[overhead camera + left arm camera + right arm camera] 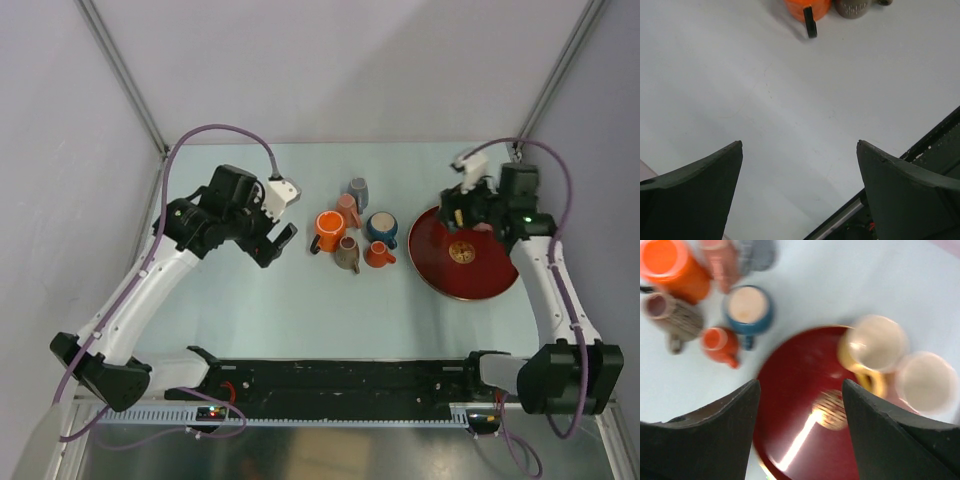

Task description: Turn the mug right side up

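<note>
Several mugs stand in a cluster at mid-table: a big orange mug (327,230), a pink mug (347,208), a grey mug (358,190), a blue mug (381,228), a brown mug (347,254) and a small orange mug (378,254). The orange, blue, brown and small orange mugs show open mouths. The pink mug (720,260) and grey mug (757,252) seem closed on top, but the view is blurred. My left gripper (275,245) is open and empty, left of the cluster. My right gripper (458,212) is open and empty above the red plate (480,280).
In the right wrist view a yellow mug (872,345) and a pale pink mug (925,382) stand on the red plate (795,390); both are upright with open mouths. The left wrist view shows the big orange mug's black handle (810,20). A black rail (350,380) runs along the near edge.
</note>
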Controlling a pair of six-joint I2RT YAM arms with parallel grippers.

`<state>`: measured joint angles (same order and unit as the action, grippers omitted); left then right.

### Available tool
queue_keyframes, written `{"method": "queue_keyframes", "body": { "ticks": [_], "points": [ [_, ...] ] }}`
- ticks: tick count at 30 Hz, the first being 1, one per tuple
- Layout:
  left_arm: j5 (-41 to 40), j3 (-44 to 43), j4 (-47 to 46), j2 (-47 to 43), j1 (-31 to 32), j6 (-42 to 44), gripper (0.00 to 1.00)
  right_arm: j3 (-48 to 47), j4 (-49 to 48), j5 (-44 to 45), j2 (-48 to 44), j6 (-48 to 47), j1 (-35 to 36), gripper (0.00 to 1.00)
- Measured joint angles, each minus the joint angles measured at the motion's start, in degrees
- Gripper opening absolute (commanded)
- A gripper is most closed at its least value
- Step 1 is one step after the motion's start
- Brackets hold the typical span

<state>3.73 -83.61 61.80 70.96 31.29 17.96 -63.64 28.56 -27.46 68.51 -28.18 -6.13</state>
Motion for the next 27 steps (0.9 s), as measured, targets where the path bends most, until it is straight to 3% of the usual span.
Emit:
{"method": "queue_keyframes", "body": {
  "ticks": [5, 10, 16, 27],
  "points": [
    [0.1, 3.8, 0.1, -0.7, -0.2, -0.4, 1.0, 0.0, 0.0, 3.0, 3.8, 7.3, 17.5, 0.64],
    [-0.5, 6.7, 0.0, -2.5, -0.7, -0.3, 1.0, -1.6, -1.4, 7.0, 11.7, 13.7, 29.2, 0.67],
    [-1.7, 9.6, 0.0, -7.3, -3.2, 0.1, 1.0, -10.2, -3.6, 11.0, 23.9, 22.2, 36.4, 0.72],
    [-2.5, 10.9, 0.0, -13.0, -13.3, 0.0, 1.0, -28.9, -6.1, 21.6, 42.6, 37.4, 42.2, 0.56]
  ]
}}
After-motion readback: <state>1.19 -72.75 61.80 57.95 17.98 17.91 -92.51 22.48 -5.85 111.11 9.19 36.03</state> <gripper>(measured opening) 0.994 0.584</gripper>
